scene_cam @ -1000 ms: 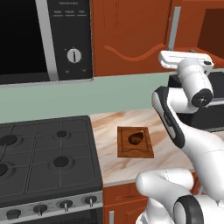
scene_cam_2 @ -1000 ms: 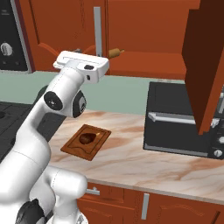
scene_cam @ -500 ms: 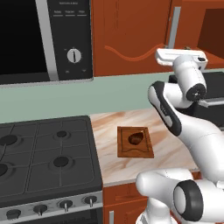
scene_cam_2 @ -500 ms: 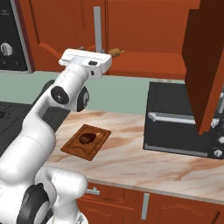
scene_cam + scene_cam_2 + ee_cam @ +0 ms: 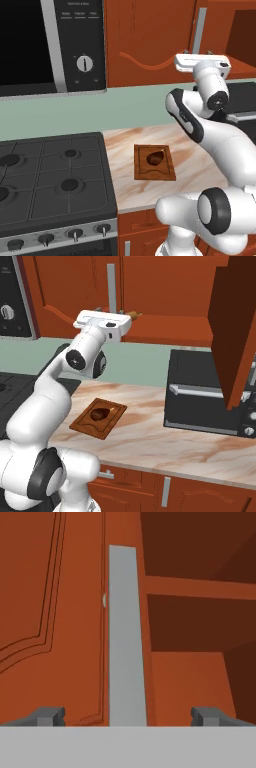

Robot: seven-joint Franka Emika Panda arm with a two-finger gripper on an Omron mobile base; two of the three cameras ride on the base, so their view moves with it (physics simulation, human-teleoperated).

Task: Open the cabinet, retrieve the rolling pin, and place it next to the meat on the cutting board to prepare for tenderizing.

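Right base view shows the cabinet [image 5: 165, 291] with its right door [image 5: 234, 326] swung open and the rolling pin's [image 5: 133, 315] tan end poking past the hand on the bottom shelf. Left base view shows the meat [image 5: 155, 158] lying on the cutting board [image 5: 170, 171]. Hand view shows the gripper [image 5: 128, 714] spread wide, holding nothing, facing the closed door's grey handle [image 5: 125, 637]. No writing is legible.

Base views flank the arm, sharing cutting board [image 5: 154, 162], hand view close on cabinet [image 5: 60, 612].
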